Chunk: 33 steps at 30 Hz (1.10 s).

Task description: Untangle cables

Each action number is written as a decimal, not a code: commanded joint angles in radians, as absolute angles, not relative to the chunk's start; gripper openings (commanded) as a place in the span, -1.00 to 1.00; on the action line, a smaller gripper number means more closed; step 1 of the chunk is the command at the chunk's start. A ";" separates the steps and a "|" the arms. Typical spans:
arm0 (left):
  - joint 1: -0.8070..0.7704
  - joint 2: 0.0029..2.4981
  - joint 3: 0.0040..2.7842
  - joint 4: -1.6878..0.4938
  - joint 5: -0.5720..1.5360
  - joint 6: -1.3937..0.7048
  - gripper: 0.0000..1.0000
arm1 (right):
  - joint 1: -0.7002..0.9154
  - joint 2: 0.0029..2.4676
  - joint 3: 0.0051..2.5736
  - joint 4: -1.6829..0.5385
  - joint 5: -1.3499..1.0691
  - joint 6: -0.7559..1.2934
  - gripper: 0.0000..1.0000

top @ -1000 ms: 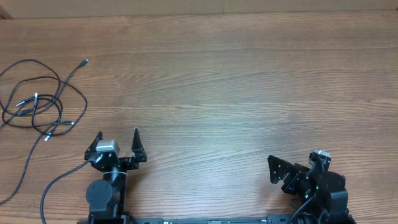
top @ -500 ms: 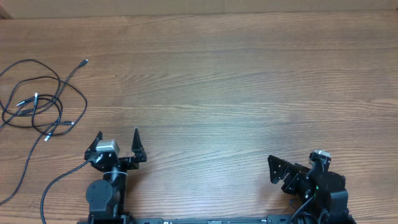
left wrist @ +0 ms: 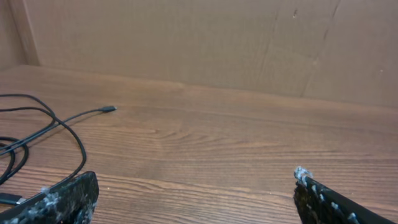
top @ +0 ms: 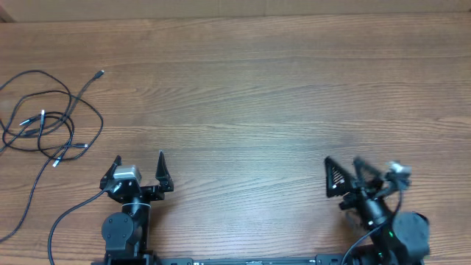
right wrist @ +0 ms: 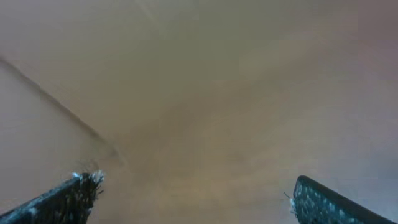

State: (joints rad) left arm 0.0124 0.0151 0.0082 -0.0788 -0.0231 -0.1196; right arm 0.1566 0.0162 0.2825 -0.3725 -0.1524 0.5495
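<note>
Cables point(top: 43, 118) on table point(top: 257, 96), far left side, one loose heap of overlapping loops. One cord end point(top: 99, 73) reaches out of heap rightward, toward far edge. Another strand trails from heap toward near edge, along left margin.

Left gripper point(top: 140, 157) at near edge, left of centre; right of heap, nearer than it, well apart from it. Right gripper point(top: 343, 160) at near edge, right side, well apart from left gripper and from cables.

Wall point(left wrist: 186, 43) behind table's far edge. Left wrist view: cables point(left wrist: 59, 122) ahead and to left of gripper.
</note>
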 commanded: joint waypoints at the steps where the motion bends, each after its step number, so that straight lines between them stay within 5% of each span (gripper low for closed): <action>1: 0.006 0.005 0.006 -0.078 -0.026 -0.101 0.99 | 0.150 0.003 0.289 -0.194 -0.150 0.549 1.00; 9: 0.006 0.005 0.006 -0.078 -0.026 -0.101 0.99 | 0.150 0.003 0.288 0.105 -0.150 0.549 1.00; 33: 0.006 0.005 0.006 -0.078 -0.026 -0.101 0.99 | 0.150 0.003 0.008 0.169 -0.154 0.549 1.00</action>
